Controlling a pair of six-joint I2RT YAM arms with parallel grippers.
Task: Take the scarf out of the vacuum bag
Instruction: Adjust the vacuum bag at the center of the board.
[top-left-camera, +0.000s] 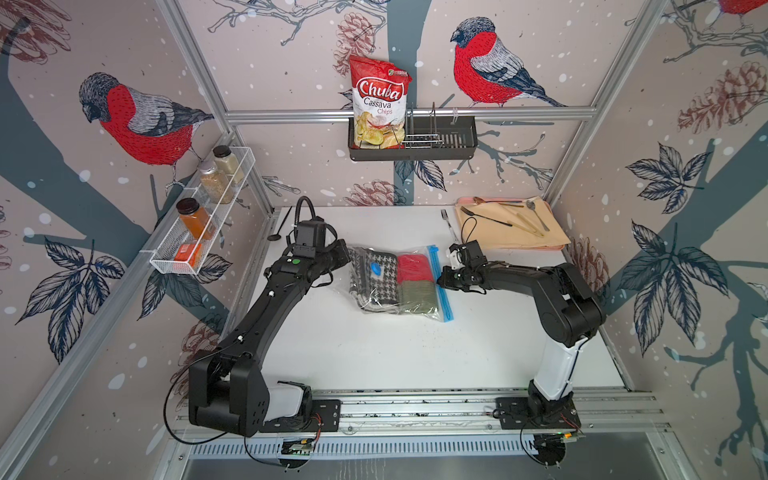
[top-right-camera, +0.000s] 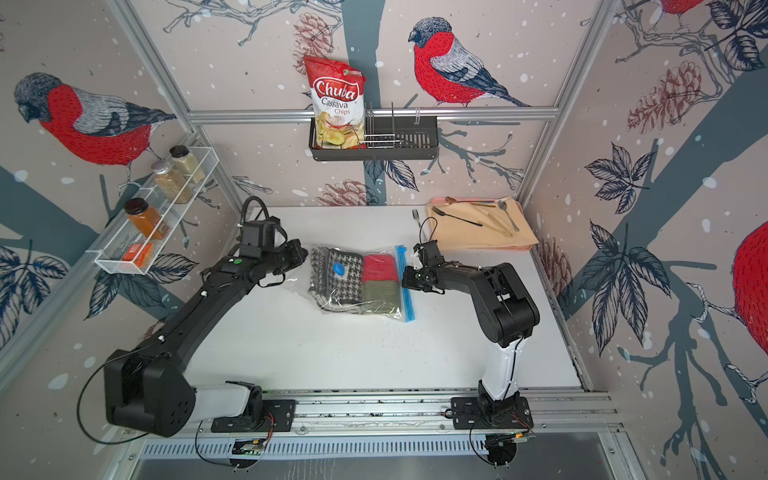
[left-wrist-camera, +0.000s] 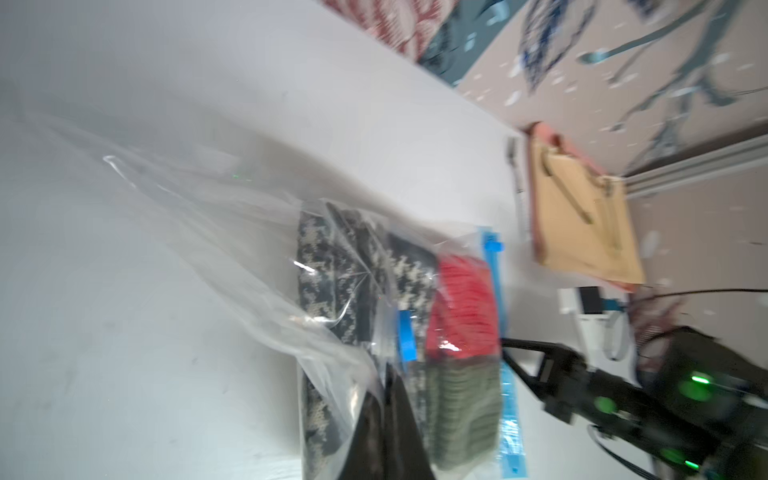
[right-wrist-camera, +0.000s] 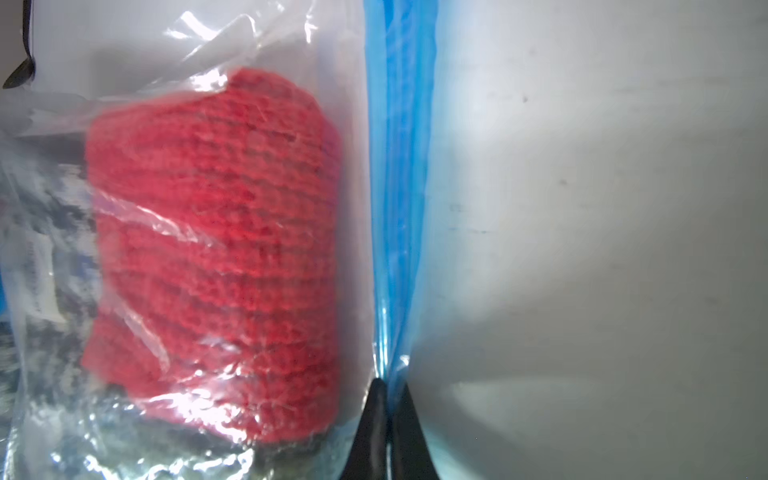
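Plainly, found the vacuum bag (left-wrist-camera: 187, 208) lying mid-table between the two arms, zip strip (top-left-camera: 440, 286) along its right edge. Noted the scarf (top-left-camera: 374, 291) inside, at the left end, farthest from the strip, with the red knit (right-wrist-camera: 216, 232) and olive knit (top-left-camera: 417, 297) packed between. Saw the right gripper (right-wrist-camera: 388, 390) pinched tight on the strip, likely to work the seal apart or steady that edge. Saw the left gripper (top-left-camera: 348, 255) closed too, seemingly on loose film at the far-left corner, lifting it taut, pulling fast while the right hand nearly holds still. Could not tell the seal open or shut.
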